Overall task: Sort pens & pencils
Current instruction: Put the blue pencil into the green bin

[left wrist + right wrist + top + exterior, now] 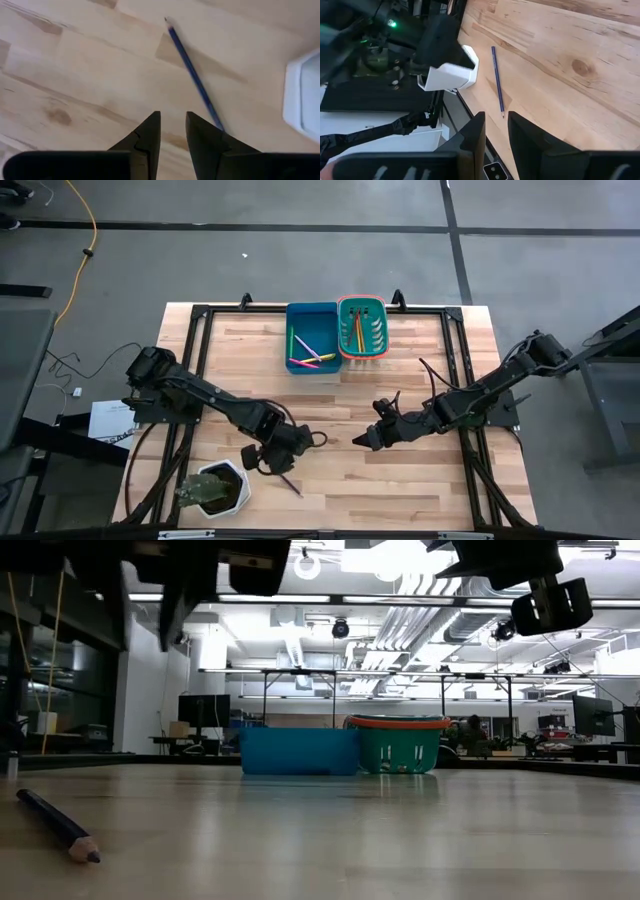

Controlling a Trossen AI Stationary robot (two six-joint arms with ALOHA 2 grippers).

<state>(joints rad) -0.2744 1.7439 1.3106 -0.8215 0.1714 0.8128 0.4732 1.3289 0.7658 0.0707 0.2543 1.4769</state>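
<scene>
A dark blue-purple pencil point(192, 75) lies flat on the wooden table near its front edge, also seen in the high view point(291, 484) and the low view point(55, 823). My left gripper point(173, 116) hovers above it, pointing steeply down, open by a narrow gap with nothing between the fingers; the pencil's blunt end lies just beside one finger. My right gripper point(363, 441) waits mid-table, open by a narrow gap point(496, 116) and empty, aimed toward the pencil point(497, 82). Several coloured pens and pencils lie in the blue bin point(312, 340) and the teal basket point(362, 328).
A white pot point(218, 490) with a green plant stands at the front left, close to the pencil and my left arm. The two bins sit side by side at the table's far edge. Bare wood lies between the two grippers.
</scene>
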